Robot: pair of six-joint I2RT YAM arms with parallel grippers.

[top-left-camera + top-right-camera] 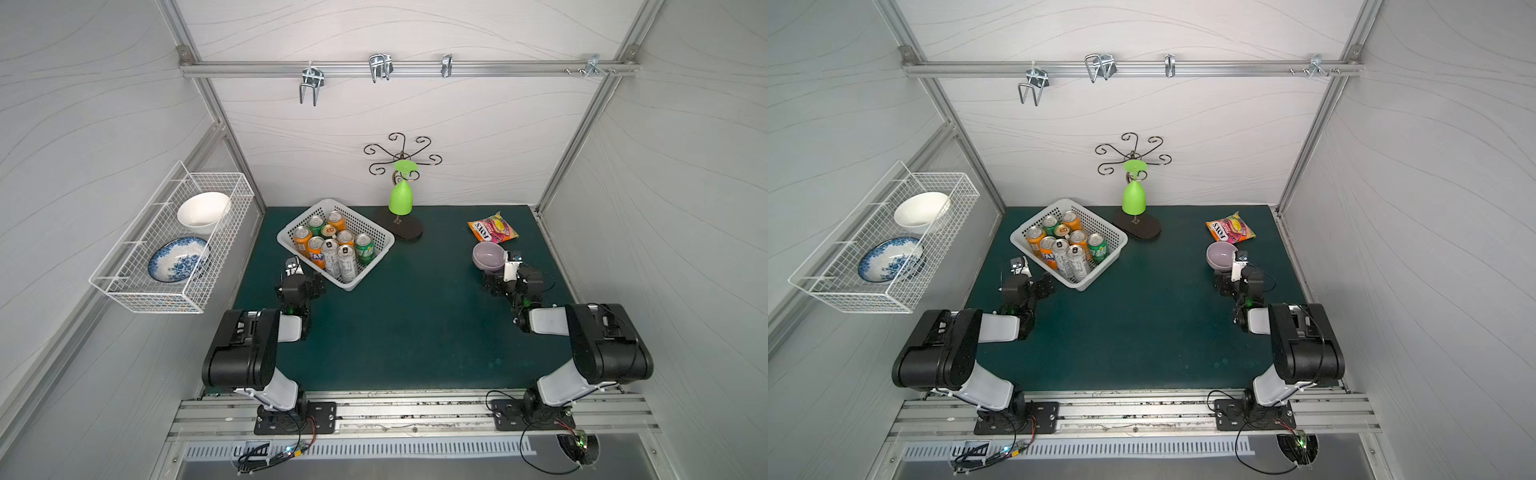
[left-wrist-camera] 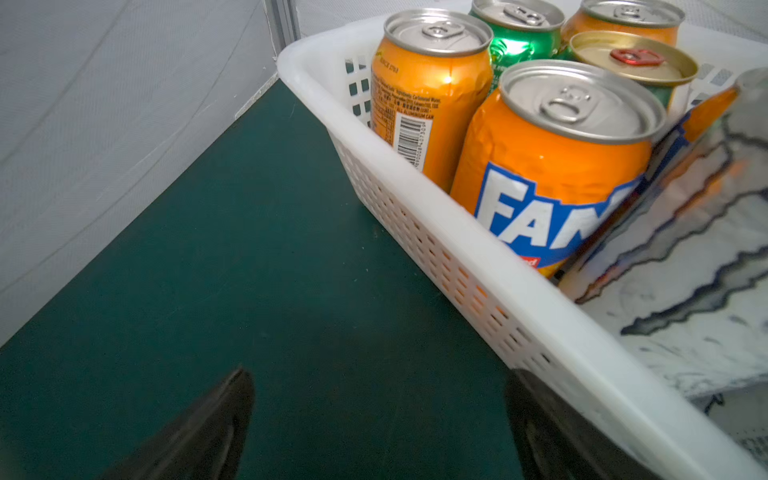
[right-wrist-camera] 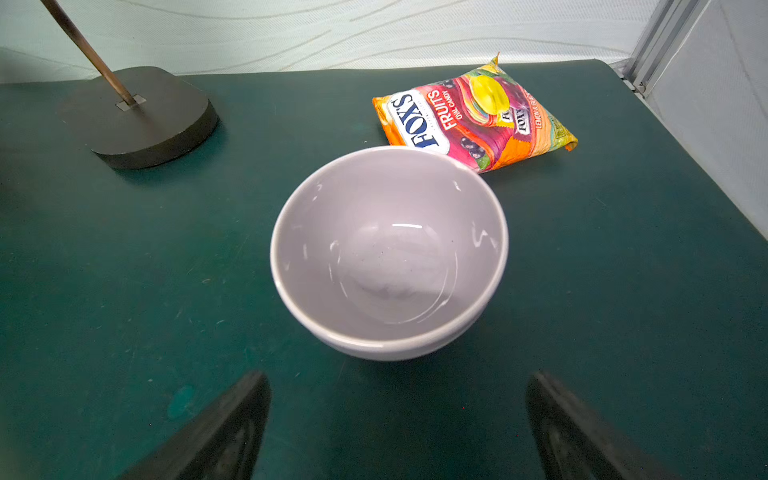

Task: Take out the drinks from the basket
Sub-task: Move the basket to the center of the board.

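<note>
The white perforated basket (image 1: 388,240) (image 1: 1122,240) stands at the back left of the green mat and holds several upright drinks. Among them are orange Fanta cans (image 1: 316,253) (image 2: 557,166), a green can (image 1: 365,249), a dark green gold-topped can (image 2: 631,58) and two slim silver-white cans (image 1: 346,262). My left gripper (image 1: 315,286) (image 2: 378,378) is open and empty, low on the mat just outside the basket's near-left wall (image 2: 457,266); one finger lies close beside that wall. My right gripper (image 1: 492,286) (image 3: 398,378) is open and empty at the right, far from the basket.
A lilac bowl (image 3: 388,249) sits just ahead of the right gripper, with an orange-yellow candy packet (image 3: 473,116) behind it. A stand with a hanging green glass (image 1: 401,197) is right of the basket. A wire rack (image 1: 124,286) with two bowls hangs on the left wall.
</note>
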